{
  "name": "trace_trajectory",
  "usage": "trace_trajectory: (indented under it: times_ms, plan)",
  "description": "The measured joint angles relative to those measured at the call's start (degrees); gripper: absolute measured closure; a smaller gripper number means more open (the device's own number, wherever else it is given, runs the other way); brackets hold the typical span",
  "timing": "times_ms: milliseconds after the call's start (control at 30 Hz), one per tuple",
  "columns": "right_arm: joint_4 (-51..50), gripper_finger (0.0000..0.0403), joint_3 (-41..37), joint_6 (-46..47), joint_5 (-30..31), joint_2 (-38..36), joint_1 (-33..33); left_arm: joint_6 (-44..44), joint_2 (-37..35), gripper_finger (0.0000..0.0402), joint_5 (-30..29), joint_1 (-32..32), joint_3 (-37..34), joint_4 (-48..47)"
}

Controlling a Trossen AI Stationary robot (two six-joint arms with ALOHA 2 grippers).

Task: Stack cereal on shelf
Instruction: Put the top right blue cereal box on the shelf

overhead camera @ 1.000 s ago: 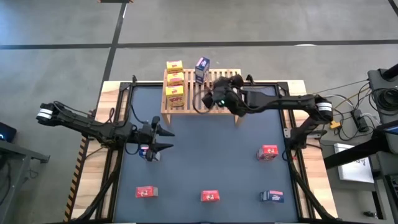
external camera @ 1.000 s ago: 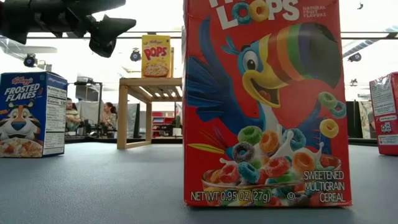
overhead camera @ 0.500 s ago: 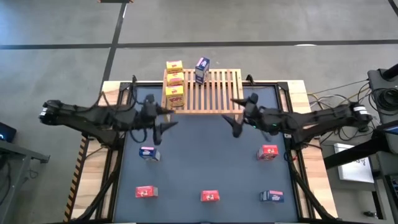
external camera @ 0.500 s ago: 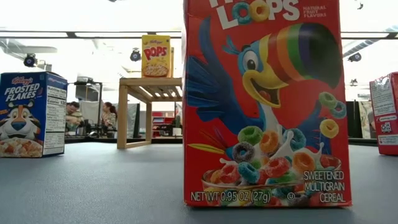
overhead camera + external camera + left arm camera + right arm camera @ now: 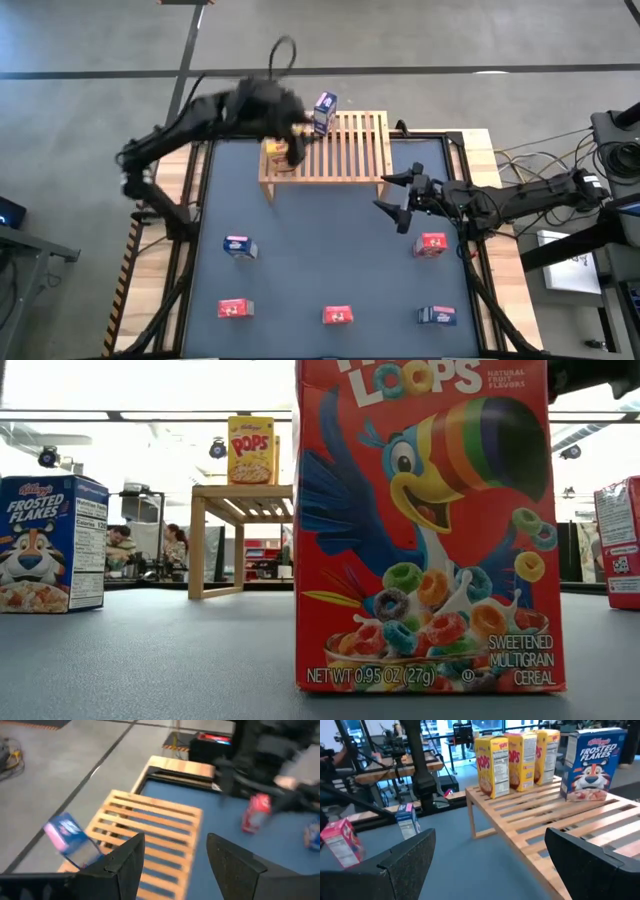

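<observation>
The shelf (image 5: 535, 815) is pale slatted wood, the cereal boxes (image 5: 520, 755) glossy printed card, the tabletop (image 5: 320, 250) matt.

The dark left arm has swung up from the middle of the blue-grey counter (image 5: 320, 250), where half a second ago it stretched level beside the small blue cereal box (image 5: 237, 245), to the far left corner of the light wooden slatted rack (image 5: 345, 150); its left gripper (image 5: 290, 140) now hangs blurred over the row of three yellow cereal boxes (image 5: 280, 152), hiding most of them, its fingers (image 5: 127, 862) spread above the slats. The dark right arm has drawn back toward the right edge, its right gripper (image 5: 400, 203) now lower on the counter, nearer the small red cereal box (image 5: 432, 244), fingers (image 5: 405, 862) apart. In the low view a dark arm part (image 5: 595, 375) has entered the upper right corner.
</observation>
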Motion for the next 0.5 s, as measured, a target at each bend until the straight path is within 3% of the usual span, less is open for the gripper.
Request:
trace_trajectory:
  times_ms: [233, 367, 500]
  plan:
    - [-0.1, 0.0038, -0.2, 1.4, -5.7, 0.2, 0.0, 1.1, 14.5, 0.0203, 1.3, 10.2, 18.9, -9.2]
    - [-0.9, 0.0038, -0.2, 2.5, -5.8, 0.1, 0.3, 4.2, 15.1, 0.0182, 3.0, 11.9, 13.4, -6.7]
    - [-2.0, 0.0038, -0.2, 1.4, -5.9, 0.2, 0.6, 5.1, 16.6, 0.0141, 3.0, 12.9, 12.6, -6.8]
